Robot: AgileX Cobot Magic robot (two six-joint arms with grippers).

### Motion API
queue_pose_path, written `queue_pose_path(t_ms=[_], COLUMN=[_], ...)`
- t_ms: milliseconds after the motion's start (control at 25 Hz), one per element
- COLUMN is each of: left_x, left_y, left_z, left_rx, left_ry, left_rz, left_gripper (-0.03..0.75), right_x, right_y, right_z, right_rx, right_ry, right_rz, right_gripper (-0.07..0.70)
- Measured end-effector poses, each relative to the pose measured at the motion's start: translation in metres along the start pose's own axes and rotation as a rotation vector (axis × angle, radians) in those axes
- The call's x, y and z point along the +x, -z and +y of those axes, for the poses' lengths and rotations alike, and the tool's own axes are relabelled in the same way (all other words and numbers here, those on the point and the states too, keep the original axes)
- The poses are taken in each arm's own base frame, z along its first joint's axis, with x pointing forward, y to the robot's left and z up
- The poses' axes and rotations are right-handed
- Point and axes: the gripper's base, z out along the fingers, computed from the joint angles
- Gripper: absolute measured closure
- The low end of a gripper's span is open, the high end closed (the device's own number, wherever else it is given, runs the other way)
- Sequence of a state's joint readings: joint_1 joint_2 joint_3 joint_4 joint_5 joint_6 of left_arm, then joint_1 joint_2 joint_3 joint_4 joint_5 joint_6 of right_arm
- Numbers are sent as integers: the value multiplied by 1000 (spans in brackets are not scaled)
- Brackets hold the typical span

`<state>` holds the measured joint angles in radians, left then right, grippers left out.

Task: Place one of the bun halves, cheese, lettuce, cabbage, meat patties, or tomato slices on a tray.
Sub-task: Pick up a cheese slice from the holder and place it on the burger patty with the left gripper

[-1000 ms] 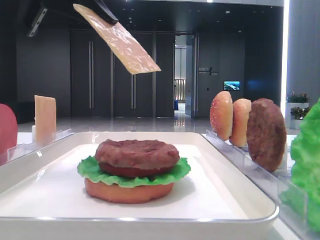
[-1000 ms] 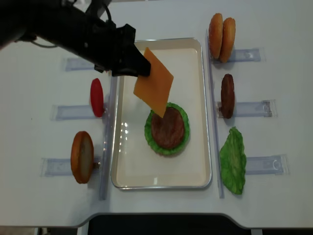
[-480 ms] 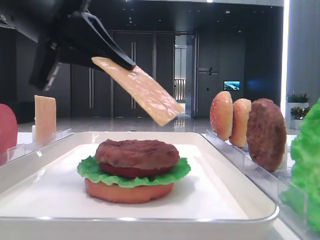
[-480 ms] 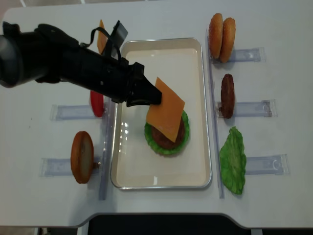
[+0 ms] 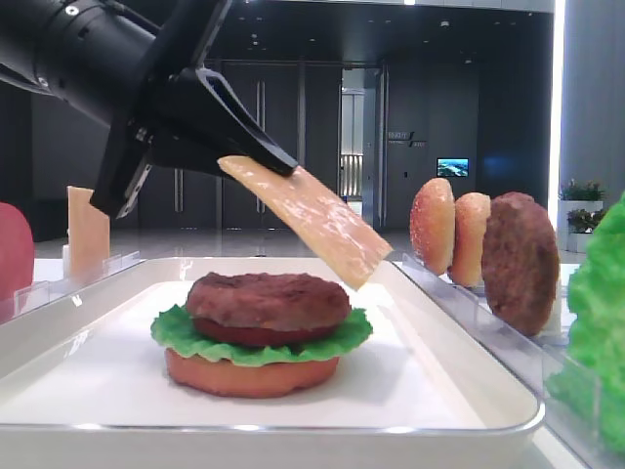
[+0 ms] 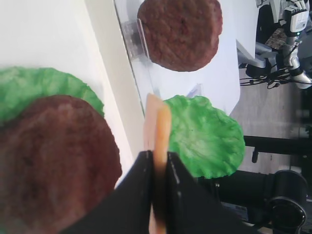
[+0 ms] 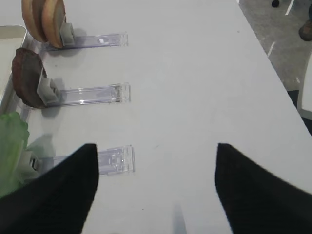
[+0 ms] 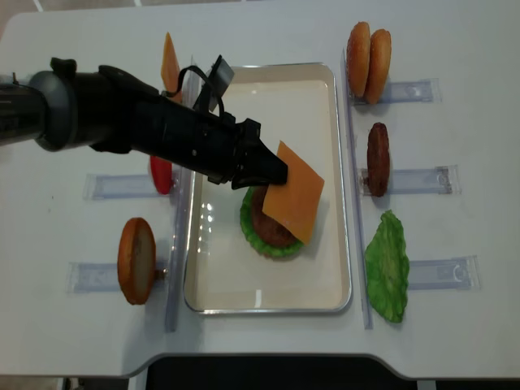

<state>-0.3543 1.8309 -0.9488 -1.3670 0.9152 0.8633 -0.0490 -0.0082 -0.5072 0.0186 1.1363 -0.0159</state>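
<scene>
My left gripper [image 8: 272, 172] is shut on one edge of a pale orange cheese [image 8: 294, 192] slice. The slice hangs tilted over the white tray [image 8: 337, 122], its low corner close above the right side of the meat patty [image 5: 269, 298]. That patty tops a stack with lettuce [image 5: 254, 342] and a bun half [image 5: 249, 376] beneath it. In the left wrist view the cheese [image 6: 157, 124] shows edge-on between the fingers [image 6: 141, 175]. My right gripper [image 7: 156, 185] stands open over bare table, with nothing in it.
Clear racks flank the tray. On the right stand two bun halves [image 8: 367, 50], a patty [image 8: 378, 158] and a lettuce leaf [image 8: 387, 266]. On the left stand another cheese slice [image 8: 169, 61], a tomato slice [image 8: 160, 166] and a bun half [image 8: 136, 260].
The left arm has carried the cheese down and to the right, from high over the tray's middle to just above the patty. The right gripper's earlier state is not shown.
</scene>
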Motion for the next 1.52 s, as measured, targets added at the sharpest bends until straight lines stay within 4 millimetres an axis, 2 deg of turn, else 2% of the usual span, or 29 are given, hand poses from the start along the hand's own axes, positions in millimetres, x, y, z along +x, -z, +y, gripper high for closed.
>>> queue_pose_path(t_ms=[1040, 1520], left_x=[2, 1], left_y=[1, 2], left_z=[15, 18], left_rx=[-171, -195], left_ry=[-48, -32], left_rz=[21, 16], left_gripper=[681, 681], right_x=[0, 0], right_y=[0, 0], right_z=[0, 0], right_rx=[0, 0], right_ry=[0, 0], right_rz=[0, 0], right_gripper=[149, 149])
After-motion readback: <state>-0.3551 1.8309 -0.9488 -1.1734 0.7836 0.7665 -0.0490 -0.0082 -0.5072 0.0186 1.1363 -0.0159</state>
